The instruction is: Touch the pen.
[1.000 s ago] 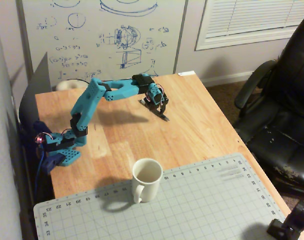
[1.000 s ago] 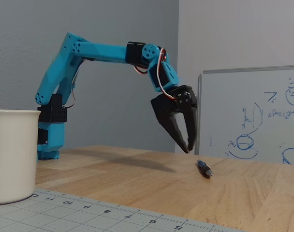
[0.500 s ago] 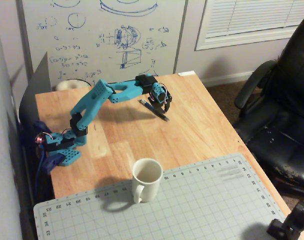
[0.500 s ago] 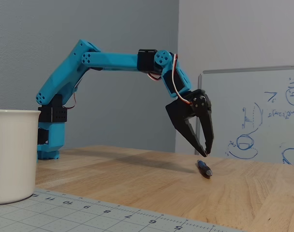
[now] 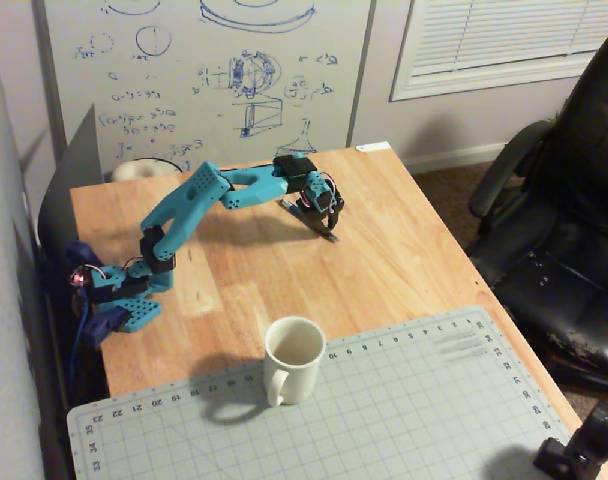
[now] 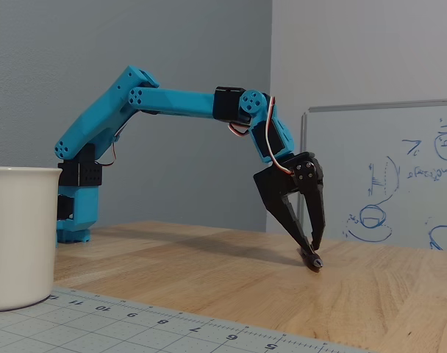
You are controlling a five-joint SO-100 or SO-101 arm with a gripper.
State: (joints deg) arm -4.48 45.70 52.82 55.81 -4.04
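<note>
The pen shows only as a short dark end on the wooden table in one fixed view (image 5: 331, 238) (image 6: 312, 260); the other shows both its ends. My blue arm reaches out over the table with its black gripper (image 5: 325, 222) (image 6: 312, 250) pointing down. The fingertips sit close together, right on the pen's end, and appear to touch it. The jaws hold nothing between them.
A white mug (image 5: 294, 358) (image 6: 18, 235) stands on the far edge of a grey-green cutting mat (image 5: 414, 400) (image 6: 135, 323), well clear of the gripper. A whiteboard (image 5: 204, 70) leans behind the table. A black office chair (image 5: 574, 200) stands at the right.
</note>
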